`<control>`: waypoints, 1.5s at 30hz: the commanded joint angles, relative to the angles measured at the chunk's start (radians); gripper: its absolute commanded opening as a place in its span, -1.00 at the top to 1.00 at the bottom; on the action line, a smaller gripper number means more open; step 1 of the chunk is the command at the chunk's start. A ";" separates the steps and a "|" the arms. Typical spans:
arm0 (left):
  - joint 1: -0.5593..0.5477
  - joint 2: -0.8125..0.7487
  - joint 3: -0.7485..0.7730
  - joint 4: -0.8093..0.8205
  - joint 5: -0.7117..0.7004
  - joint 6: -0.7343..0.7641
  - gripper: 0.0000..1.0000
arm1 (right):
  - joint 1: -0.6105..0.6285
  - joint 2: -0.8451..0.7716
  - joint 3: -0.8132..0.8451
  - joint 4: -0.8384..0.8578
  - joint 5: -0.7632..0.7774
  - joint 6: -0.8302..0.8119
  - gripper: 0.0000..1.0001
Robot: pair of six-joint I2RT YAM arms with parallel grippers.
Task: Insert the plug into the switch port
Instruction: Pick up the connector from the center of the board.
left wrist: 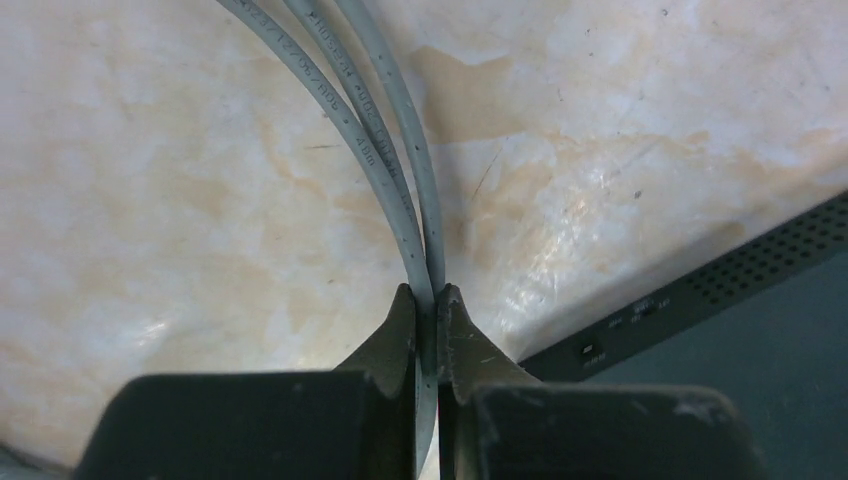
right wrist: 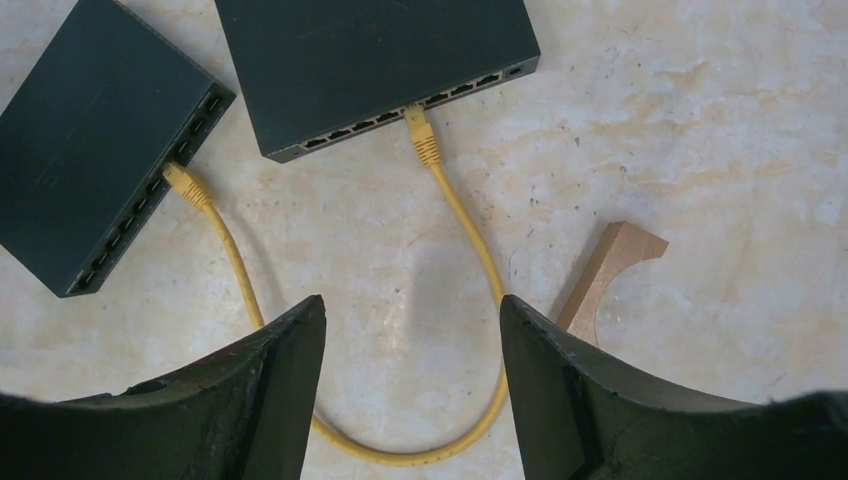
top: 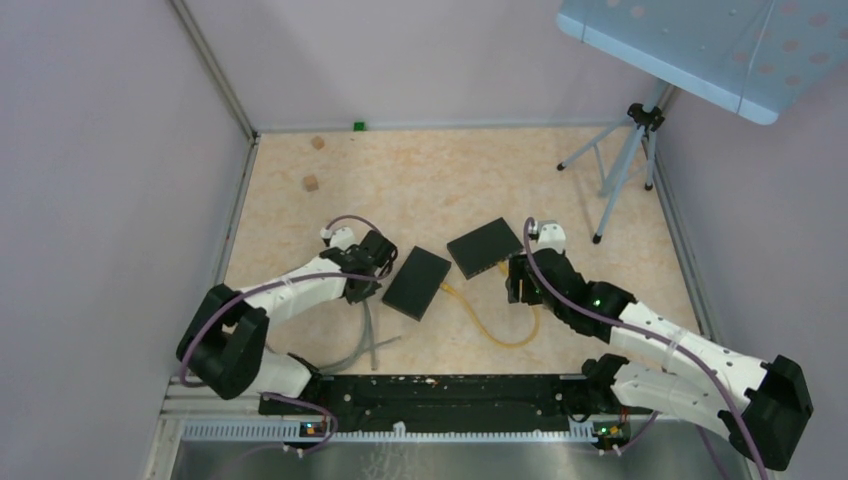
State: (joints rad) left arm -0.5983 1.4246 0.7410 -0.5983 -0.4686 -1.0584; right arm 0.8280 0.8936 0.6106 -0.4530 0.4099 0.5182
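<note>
Your left gripper (left wrist: 427, 300) is clamped on the grey cable (left wrist: 385, 170); your right gripper (right wrist: 412, 330) hangs open.
The grey cable lies on the table (left wrist: 150, 200) beside the left switch (left wrist: 770, 350), its own plug out of sight. Under your right gripper the yellow cable (right wrist: 470, 235) loops, a yellow plug (right wrist: 185, 183) seated in the left switch, a second yellow plug (right wrist: 422, 135) in the right switch (right wrist: 370, 60).

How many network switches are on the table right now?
2. The left switch lies angled near the middle of the top view; the right switch sits just right of it, slightly farther back. A yellow cable runs between them. None seems hidden.
</note>
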 commanded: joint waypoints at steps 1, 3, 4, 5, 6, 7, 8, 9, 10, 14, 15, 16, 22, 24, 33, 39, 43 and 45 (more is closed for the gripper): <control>-0.005 -0.172 0.038 -0.115 -0.068 0.065 1.00 | -0.006 -0.028 0.077 -0.030 0.047 -0.002 -0.26; -0.011 -0.255 0.051 -0.117 -0.093 0.105 1.00 | -0.006 -0.035 0.098 -0.041 0.054 -0.001 -0.26; -0.013 -0.295 0.054 -0.120 -0.104 0.125 1.00 | -0.006 -0.039 0.107 -0.045 0.059 -0.001 -0.26; -0.015 -0.339 0.058 -0.123 -0.115 0.141 1.00 | -0.006 -0.045 0.114 -0.048 0.062 -0.001 -0.26; -0.016 -0.378 0.064 -0.124 -0.120 0.159 1.00 | -0.006 -0.051 0.120 -0.048 0.066 -0.003 -0.25; -0.017 -0.411 0.071 -0.123 -0.118 0.184 1.00 | -0.006 -0.061 0.125 -0.049 0.071 0.000 -0.25; -0.018 -0.443 0.083 -0.123 -0.110 0.208 1.00 | -0.006 -0.068 0.126 -0.047 0.075 0.001 -0.25; -0.018 -0.470 0.097 -0.118 -0.097 0.240 1.00 | -0.005 -0.077 0.126 -0.046 0.081 0.002 -0.25; -0.019 -0.500 0.119 -0.116 -0.082 0.281 1.00 | -0.006 -0.087 0.126 -0.045 0.083 0.002 -0.25; -0.020 -0.576 0.167 -0.031 0.052 0.445 1.00 | -0.006 -0.144 0.133 -0.053 0.087 -0.003 -0.23; -0.020 -0.593 0.174 -0.002 0.110 0.486 1.00 | -0.005 -0.166 0.134 -0.050 0.083 -0.008 -0.22; -0.021 -0.610 0.180 0.031 0.170 0.519 1.00 | -0.006 -0.192 0.135 -0.041 0.071 -0.016 -0.22; -0.020 -0.665 0.222 0.118 0.374 0.613 1.00 | -0.006 -0.365 0.109 0.042 -0.023 -0.098 -0.24; -0.021 -0.662 0.255 0.100 0.389 0.626 1.00 | -0.006 -0.397 0.106 0.047 -0.045 -0.114 -0.24; -0.020 -0.630 0.436 0.025 0.403 0.787 1.00 | -0.006 -0.424 0.104 0.032 -0.063 -0.134 -0.24; -0.020 -0.568 0.544 -0.029 0.446 0.894 1.00 | -0.007 -0.457 0.072 0.149 -0.140 -0.191 -0.24; -0.021 -0.558 0.625 -0.016 0.450 0.980 1.00 | -0.006 -0.469 0.067 0.184 -0.155 -0.222 -0.24; -0.020 -0.557 0.653 0.000 0.503 1.045 1.00 | -0.006 -0.474 0.063 0.196 -0.155 -0.231 -0.23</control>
State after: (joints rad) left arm -0.6163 0.8799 1.2995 -0.6613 -0.0364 -0.1627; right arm 0.8280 0.4351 0.6804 -0.3397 0.2806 0.3321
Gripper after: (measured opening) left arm 0.028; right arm 0.619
